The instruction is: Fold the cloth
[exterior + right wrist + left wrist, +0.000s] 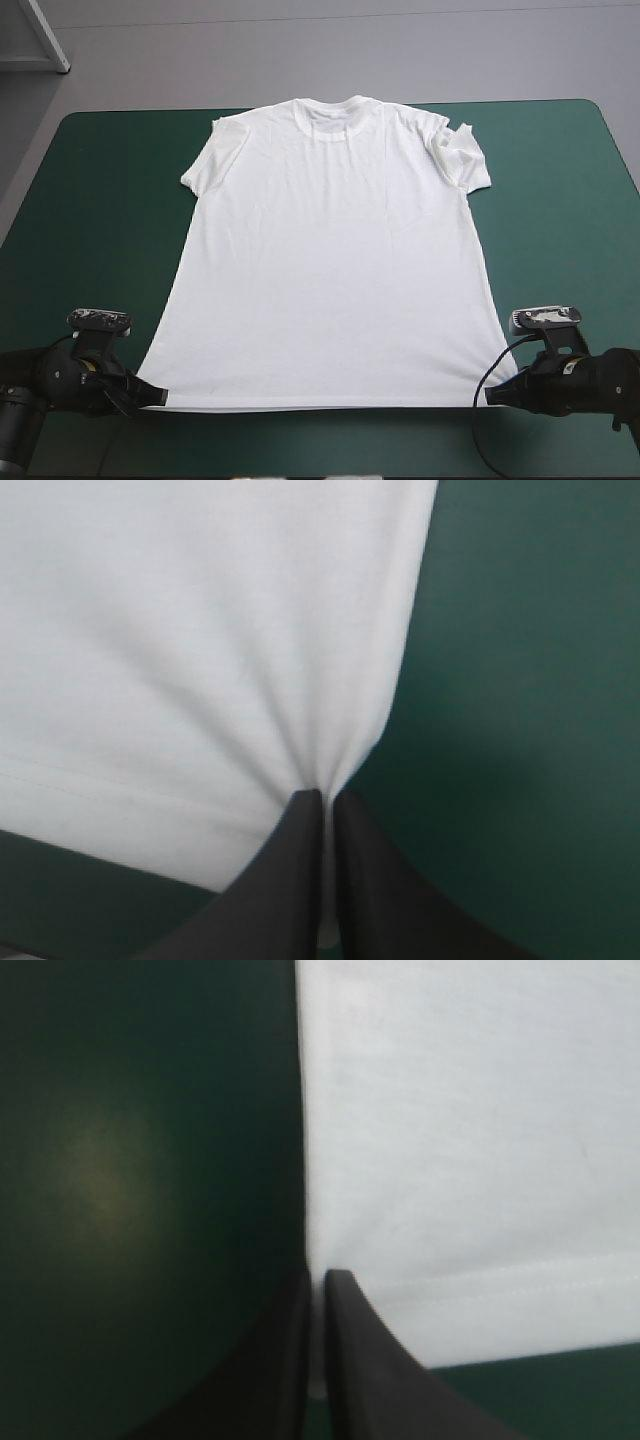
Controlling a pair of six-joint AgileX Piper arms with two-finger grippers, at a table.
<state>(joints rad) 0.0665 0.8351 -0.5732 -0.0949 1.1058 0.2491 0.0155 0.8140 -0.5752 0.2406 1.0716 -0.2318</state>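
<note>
The white T-shirt (330, 265) lies spread flat on the teal-green cover, collar toward the far edge, hem along the near edge. Its right sleeve (462, 155) is rumpled. My left gripper (152, 395) is at the hem's near left corner, its black fingers all but shut with the T-shirt's side edge (318, 1260) pinched between them. At the near right corner, my right gripper (492, 393) is shut on the T-shirt too; the cloth (320, 770) bunches into creases that fan out from the fingertips.
Bare teal-green cover (100, 200) runs down both sides of the T-shirt and in a narrow strip along the near edge. A pale board or panel (35, 35) stands on the floor beyond the table's far left corner.
</note>
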